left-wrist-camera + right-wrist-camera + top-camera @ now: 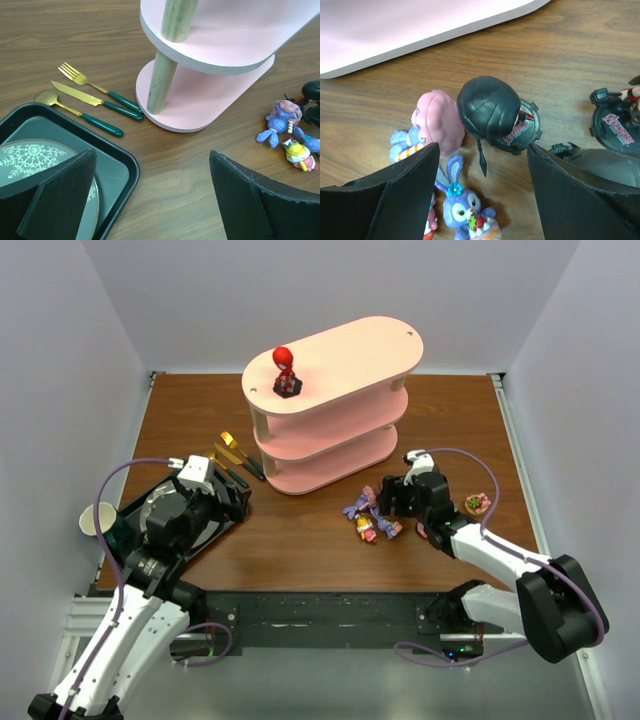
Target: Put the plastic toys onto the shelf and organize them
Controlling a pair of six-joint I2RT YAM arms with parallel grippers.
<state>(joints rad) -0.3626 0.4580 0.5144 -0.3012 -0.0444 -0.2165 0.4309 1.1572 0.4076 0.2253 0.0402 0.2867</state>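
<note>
Standing alone on the top board of the pink shelf [350,355] is one red toy figure [285,370], while the other plastic toys [372,518] lie clustered on the bench [300,550] just in front of the shelf. A black tray [115,172] holds a snowflake-patterned plate [30,157], partly hidden by the left jaws, which hang released over it. The right jaws are spread wide, grasping nothing, over a black-haired figure [487,110] touching a pink-headed toy [437,120]; another figure on a black base [617,125] is cut off at the picture's edge.

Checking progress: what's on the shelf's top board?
One red figure, near the left end of the shelf. The lower boards are mostly covered from above; their contents cannot be told.
</note>
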